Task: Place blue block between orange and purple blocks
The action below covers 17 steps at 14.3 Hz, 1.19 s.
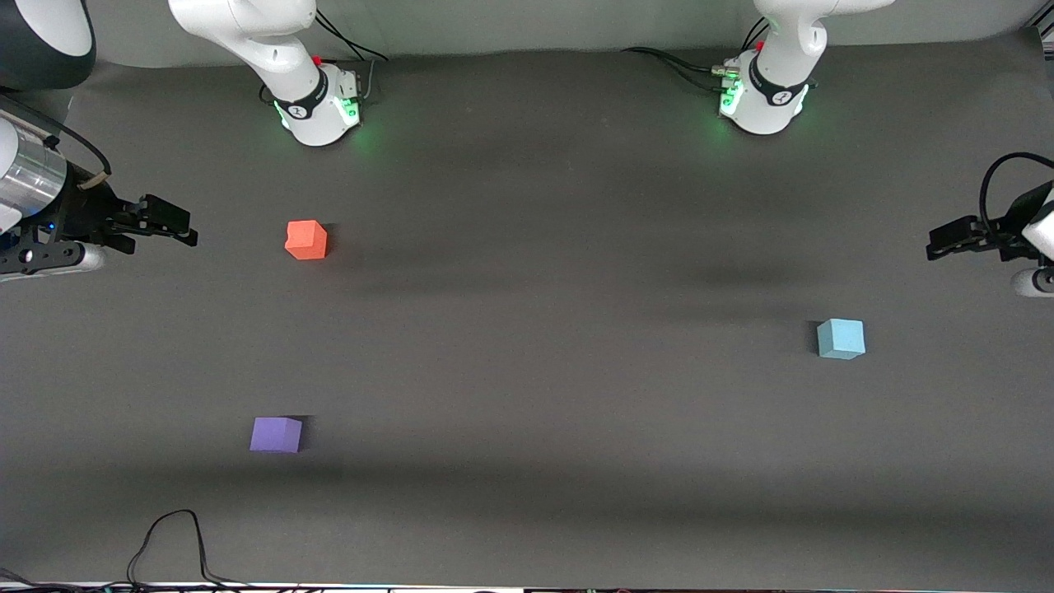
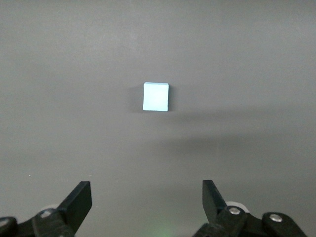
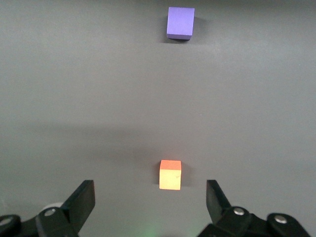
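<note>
Three cubes sit on my dark grey table (image 1: 527, 329), each alone on the bare mat and none inside any holder. Nearest the front camera is the purple block (image 1: 276, 435), lying toward my right arm's end of the table. Farther from the camera, toward my left arm's end and well apart from the other two, rests the blue block (image 1: 841, 338), flat on the surface and touching nothing. Farther again, almost in line with the purple one, stands the orange block (image 1: 306, 240), with a wide stretch of mat separating the pair.

My left gripper (image 1: 955, 240) hangs in the air at its own end of the table, jaws spread wide and holding nothing; in its wrist view the blue cube (image 2: 156, 97) shows between the two dark fingers (image 2: 79, 200). My right gripper (image 1: 169, 222) hovers at its own end, also fully apart and empty, and its wrist view shows the orange cube (image 3: 170, 175) close by and the purple cube (image 3: 180, 22) well off. A black cable (image 1: 173, 543) loops along the table's nearest edge.
</note>
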Each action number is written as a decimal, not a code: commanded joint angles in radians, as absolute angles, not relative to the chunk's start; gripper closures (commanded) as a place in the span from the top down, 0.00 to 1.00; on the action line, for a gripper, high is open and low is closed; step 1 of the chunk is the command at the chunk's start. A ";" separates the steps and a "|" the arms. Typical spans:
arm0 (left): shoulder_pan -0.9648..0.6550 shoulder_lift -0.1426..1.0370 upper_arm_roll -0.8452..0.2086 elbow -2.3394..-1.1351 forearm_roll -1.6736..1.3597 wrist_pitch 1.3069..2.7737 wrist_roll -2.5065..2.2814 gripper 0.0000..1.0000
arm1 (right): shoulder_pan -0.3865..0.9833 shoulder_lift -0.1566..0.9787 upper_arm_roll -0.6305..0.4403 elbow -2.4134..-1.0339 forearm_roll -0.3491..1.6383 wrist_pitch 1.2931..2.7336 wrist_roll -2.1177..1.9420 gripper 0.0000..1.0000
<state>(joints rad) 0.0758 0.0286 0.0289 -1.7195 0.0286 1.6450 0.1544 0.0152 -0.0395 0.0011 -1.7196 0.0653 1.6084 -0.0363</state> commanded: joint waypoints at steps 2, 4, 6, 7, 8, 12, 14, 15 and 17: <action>0.071 0.000 0.025 -1.808 0.041 1.727 0.178 1.00 | 0.028 -0.029 -0.008 -1.704 0.048 1.597 -0.057 1.00; 0.068 0.015 0.023 -1.896 0.040 1.839 0.178 1.00 | 0.028 -0.031 -0.008 -1.704 0.048 1.595 -0.057 1.00; 0.061 0.049 0.023 -1.966 0.041 1.945 0.179 1.00 | 0.028 -0.029 -0.008 -1.706 0.046 1.595 -0.057 1.00; 0.058 0.067 0.021 -1.994 0.041 1.995 0.189 1.00 | 0.028 -0.029 -0.008 -1.706 0.048 1.595 -0.057 1.00; 0.058 0.089 0.021 -2.022 0.041 2.049 0.210 1.00 | 0.028 -0.028 -0.008 -1.704 0.048 1.597 -0.057 1.00; 0.061 0.176 0.021 -2.111 0.041 2.288 0.216 1.00 | 0.028 -0.029 -0.008 -1.710 0.048 1.595 -0.057 1.00; 0.061 0.250 0.021 -2.120 0.041 2.399 0.216 1.00 | 0.029 -0.028 -0.008 -1.710 0.048 1.597 -0.057 1.00; 0.061 0.282 0.021 -2.121 0.043 2.440 0.216 1.00 | 0.029 -0.029 -0.008 -1.710 0.048 1.597 -0.057 1.00; 0.063 0.325 0.021 -2.144 0.044 2.518 0.216 1.00 | 0.029 -0.028 -0.008 -1.710 0.048 1.597 -0.057 1.00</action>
<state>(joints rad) 0.0697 0.2966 0.0154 -2.1235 0.0313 2.4529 0.2033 0.0158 -0.0317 0.0011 -1.7207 0.0653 1.6074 -0.0372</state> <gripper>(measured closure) 0.000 0.000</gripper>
